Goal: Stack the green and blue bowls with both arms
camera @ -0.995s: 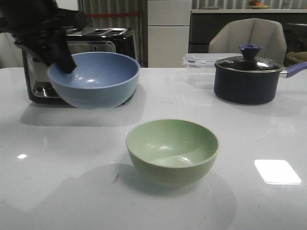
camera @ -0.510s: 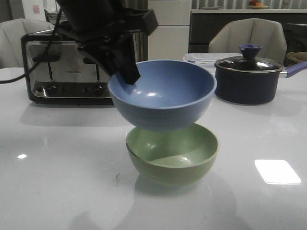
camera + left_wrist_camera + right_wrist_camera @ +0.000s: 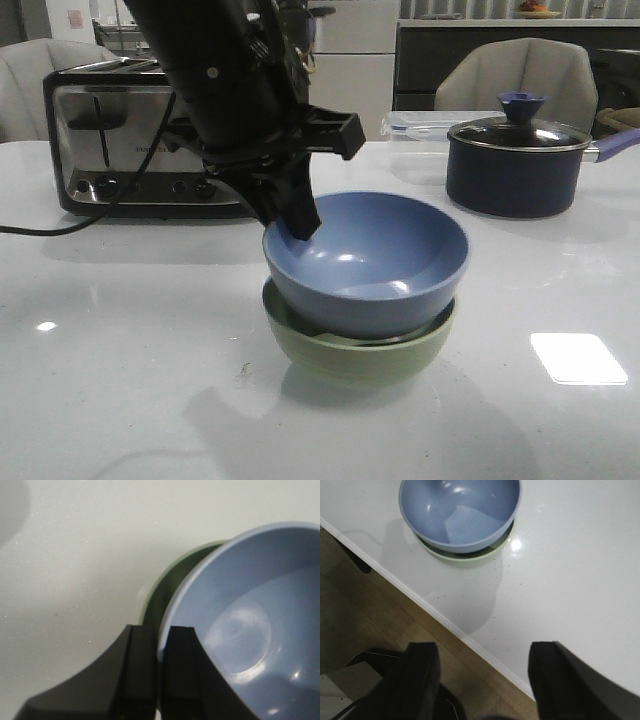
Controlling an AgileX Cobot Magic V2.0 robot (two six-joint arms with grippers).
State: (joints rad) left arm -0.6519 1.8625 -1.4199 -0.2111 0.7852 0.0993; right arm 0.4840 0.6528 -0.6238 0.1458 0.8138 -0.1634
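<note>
The dusty blue bowl (image 3: 375,270) rests inside the pale green bowl (image 3: 360,355) near the middle of the white table. Only the green bowl's rim and lower wall show. My left gripper (image 3: 300,218) reaches down from the upper left and is shut on the blue bowl's left rim. In the left wrist view its gripper (image 3: 161,647) has one finger inside the blue bowl (image 3: 250,620) and one outside, over the green bowl (image 3: 170,582). My right gripper (image 3: 482,662) is open and empty, hanging over the table's front edge, well back from the blue bowl (image 3: 462,512) and the green rim (image 3: 465,556).
A chrome toaster (image 3: 110,140) stands at the back left, my left arm's cable (image 3: 40,228) hanging in front of it. A dark navy lidded pot (image 3: 515,165) and a clear plastic container (image 3: 415,135) stand at the back right. The table edge (image 3: 445,617) borders wooden floor.
The left arm carried the blue bowl from the back left, rightwards over the green bowl, then lowered it into the green bowl. The green bowl stayed put.
</note>
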